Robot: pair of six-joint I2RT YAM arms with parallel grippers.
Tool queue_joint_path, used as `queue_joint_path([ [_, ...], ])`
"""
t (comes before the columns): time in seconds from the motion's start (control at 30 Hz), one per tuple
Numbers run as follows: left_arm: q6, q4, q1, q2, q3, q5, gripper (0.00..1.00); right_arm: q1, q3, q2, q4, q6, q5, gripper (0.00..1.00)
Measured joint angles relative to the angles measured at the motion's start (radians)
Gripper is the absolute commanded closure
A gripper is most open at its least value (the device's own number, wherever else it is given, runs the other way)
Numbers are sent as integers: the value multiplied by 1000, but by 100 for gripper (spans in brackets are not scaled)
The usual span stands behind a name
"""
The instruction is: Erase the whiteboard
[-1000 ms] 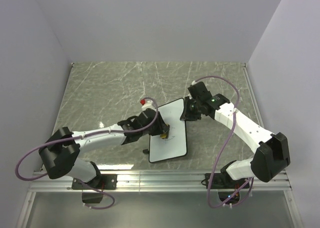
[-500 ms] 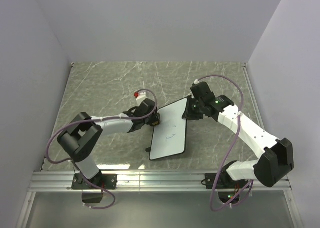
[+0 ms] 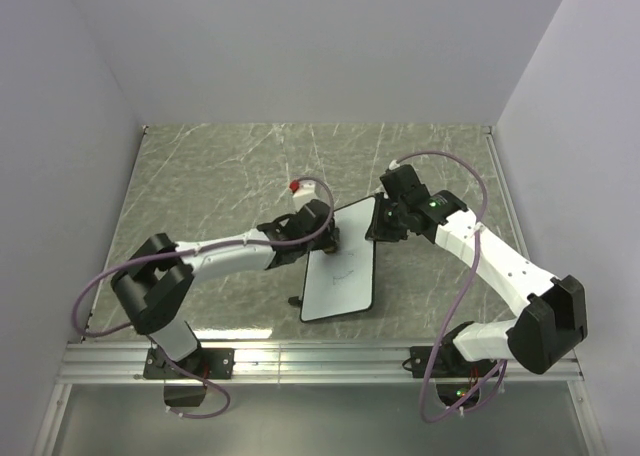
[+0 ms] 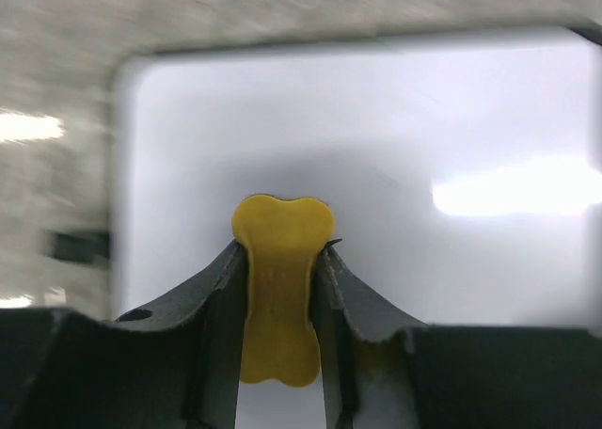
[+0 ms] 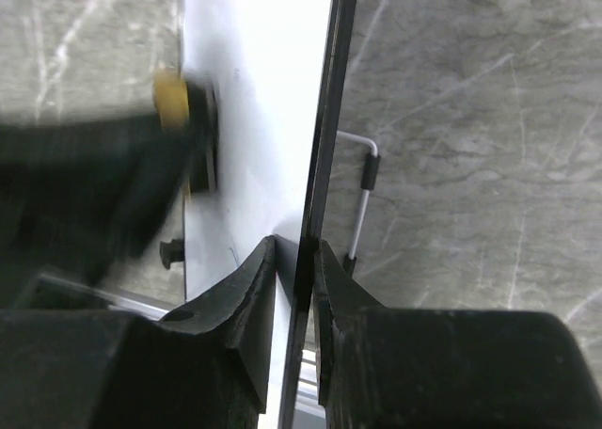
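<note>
The whiteboard (image 3: pixel 340 274) is held tilted above the table, with faint blue marks near its middle. It fills the left wrist view (image 4: pixel 423 119) and shows edge-on in the right wrist view (image 5: pixel 254 90). My left gripper (image 3: pixel 322 238) is shut on the yellow bone-shaped eraser (image 4: pixel 280 288) and presses it on the board's upper left part. The eraser also shows in the right wrist view (image 5: pixel 169 100). My right gripper (image 3: pixel 380 222) is shut on the board's far right edge, one finger on each face (image 5: pixel 296 260).
A black side tab (image 3: pixel 292 301) sticks out at the board's left near edge. The board's wire stand (image 5: pixel 362 194) hangs behind it. The metal rail (image 3: pixel 320 358) runs along the table's near edge. Grey walls close in the marbled table (image 3: pixel 200 176).
My left gripper swept the eraser off the board to the left, then back onto its upper left part. The dark scribble has faded to faint marks. The right arm holds the board steady.
</note>
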Motion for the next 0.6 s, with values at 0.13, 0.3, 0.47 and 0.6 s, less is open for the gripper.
queue_joint_path([
  [0.13,-42,-3,-142,-90,21,46,100,0,0,16,-16,-4,14,100],
  [0.3,-76,-12,-241,-150,24,119,100,0,0,23,-14,-6,14,100],
  [0.47,-113,-13,-257,-170,2,124,100,0,1,26,-8,-11,10,100],
  [0.6,-148,36,-246,-197,-80,126,100,0,1,27,-9,-18,11,100],
])
